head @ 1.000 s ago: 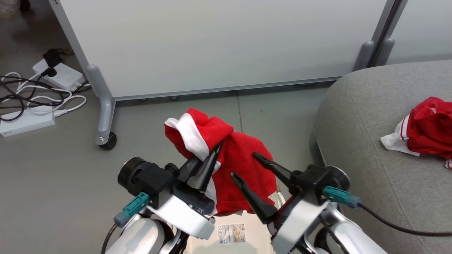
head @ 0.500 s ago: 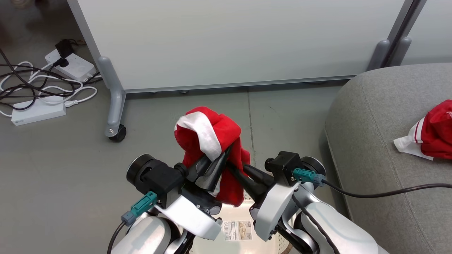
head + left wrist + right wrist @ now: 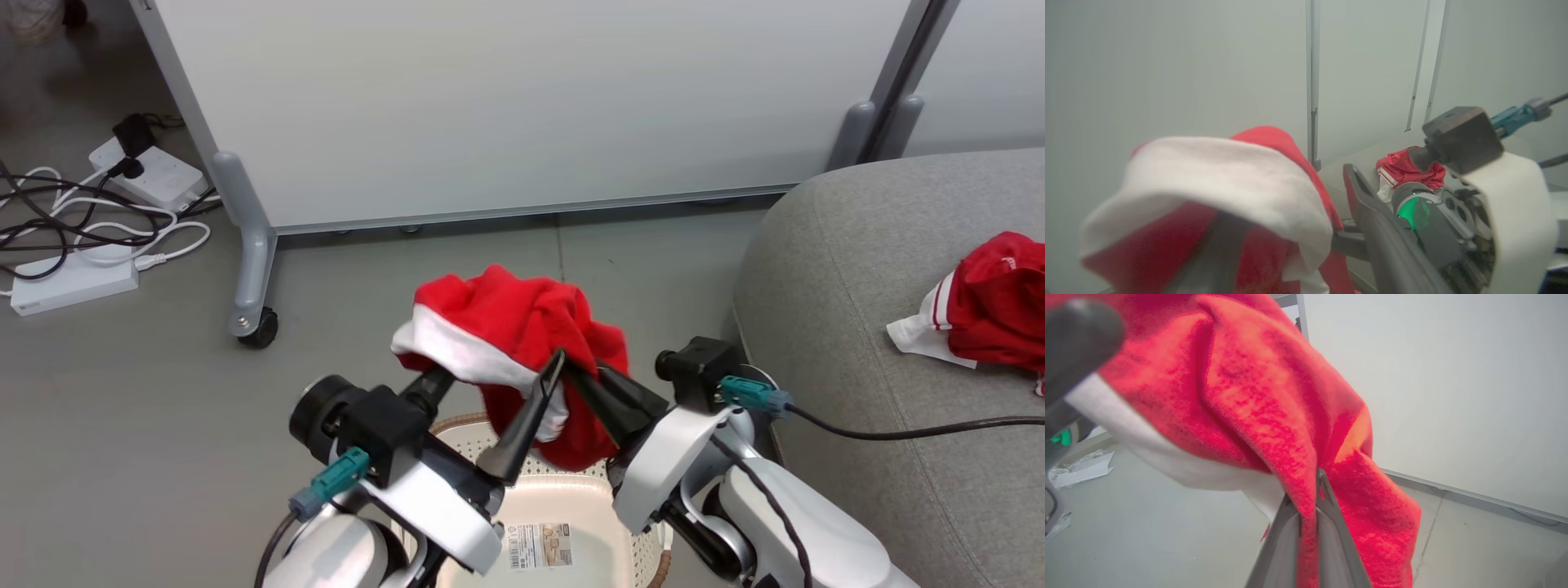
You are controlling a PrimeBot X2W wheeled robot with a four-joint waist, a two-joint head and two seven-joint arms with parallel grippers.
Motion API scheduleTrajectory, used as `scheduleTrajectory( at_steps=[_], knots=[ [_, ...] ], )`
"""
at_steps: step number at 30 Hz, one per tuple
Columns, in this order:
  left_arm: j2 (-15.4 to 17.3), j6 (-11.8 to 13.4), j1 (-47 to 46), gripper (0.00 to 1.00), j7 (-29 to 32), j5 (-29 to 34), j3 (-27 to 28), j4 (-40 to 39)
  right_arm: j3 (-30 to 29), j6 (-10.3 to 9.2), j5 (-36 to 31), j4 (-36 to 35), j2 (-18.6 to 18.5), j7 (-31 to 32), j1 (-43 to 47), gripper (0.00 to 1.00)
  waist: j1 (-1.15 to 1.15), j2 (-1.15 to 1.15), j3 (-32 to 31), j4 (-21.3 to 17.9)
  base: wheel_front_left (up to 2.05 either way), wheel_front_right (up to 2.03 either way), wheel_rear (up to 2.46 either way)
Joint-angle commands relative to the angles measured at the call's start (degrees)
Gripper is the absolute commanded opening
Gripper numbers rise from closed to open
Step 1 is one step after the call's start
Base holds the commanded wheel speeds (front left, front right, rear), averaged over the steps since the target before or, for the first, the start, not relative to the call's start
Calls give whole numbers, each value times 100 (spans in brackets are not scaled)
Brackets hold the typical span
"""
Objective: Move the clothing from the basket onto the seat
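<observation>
Right gripper [image 3: 1317, 479] is pinched shut on a fold of the bright red fleece garment w/ broad white band [image 3: 522, 314]; the fabric runs down btwn its two fingers. Left gripper [image 3: 500, 377] is spread wide and clamps nothing. The white band drapes over one finger and hides its tip; the other finger [image 3: 1372, 228] is bare beside the cloth. The garment hangs over the far rim of the cream-white perforated plastic basket w/ brown woven rim [image 3: 457, 426]; can't tell if the hem touches it. The basket is mostly hidden by both arms and cut off at the frame bottom, w/ the barcode label [image 3: 536, 545] visible inside. A second red garment w/ striped white trim [image 3: 980, 302] lies on the big grey fabric sofa [image 3: 849, 269], partly cut off at the right, well apart from the basket.
</observation>
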Motion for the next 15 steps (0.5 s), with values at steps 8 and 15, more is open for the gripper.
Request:
scheduleTrajectory(
  at_steps=[8,15],
  knots=[
    [246,-311,297,100,226,97,-466,43,-777,12,-27,420,9,-340,48,0,0,0,-58,-260,0,0,0],
    [341,-332,377,100,350,190,-664,74,-1337,12,-78,671,-19,-473,123,0,0,0,-63,-650,0,0,0]
  ],
)
